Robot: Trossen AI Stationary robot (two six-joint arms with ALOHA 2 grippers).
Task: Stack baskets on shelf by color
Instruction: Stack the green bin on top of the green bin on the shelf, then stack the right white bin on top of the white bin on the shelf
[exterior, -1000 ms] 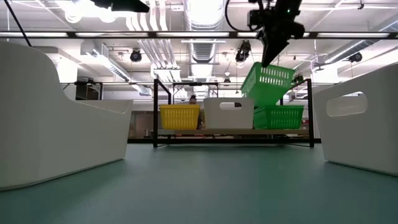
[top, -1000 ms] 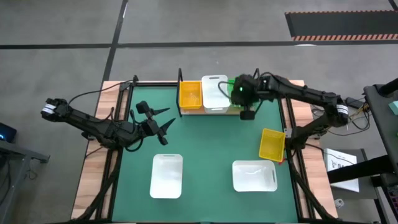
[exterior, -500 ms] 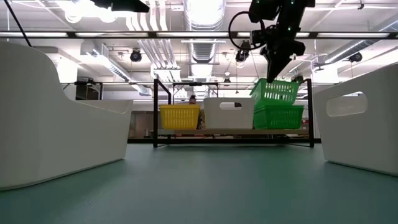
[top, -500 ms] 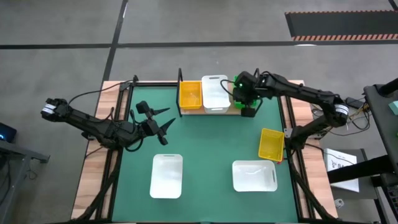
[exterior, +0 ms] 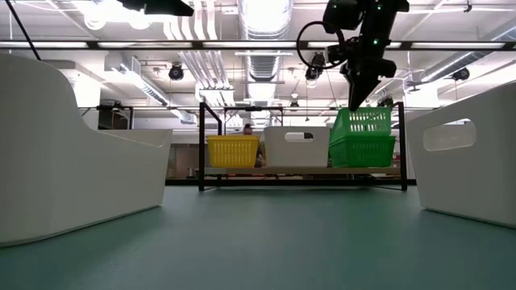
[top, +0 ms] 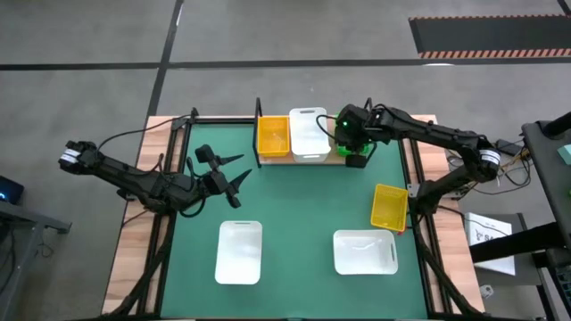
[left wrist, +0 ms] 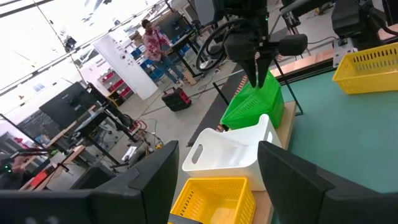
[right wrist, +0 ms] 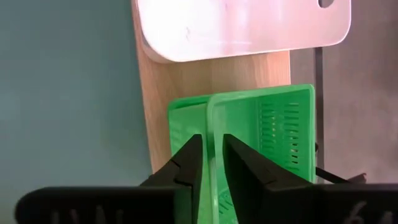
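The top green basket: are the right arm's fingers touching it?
Cannot tell. In the right wrist view the fingers straddle the top green basket rim, perhaps with slivers of gap.
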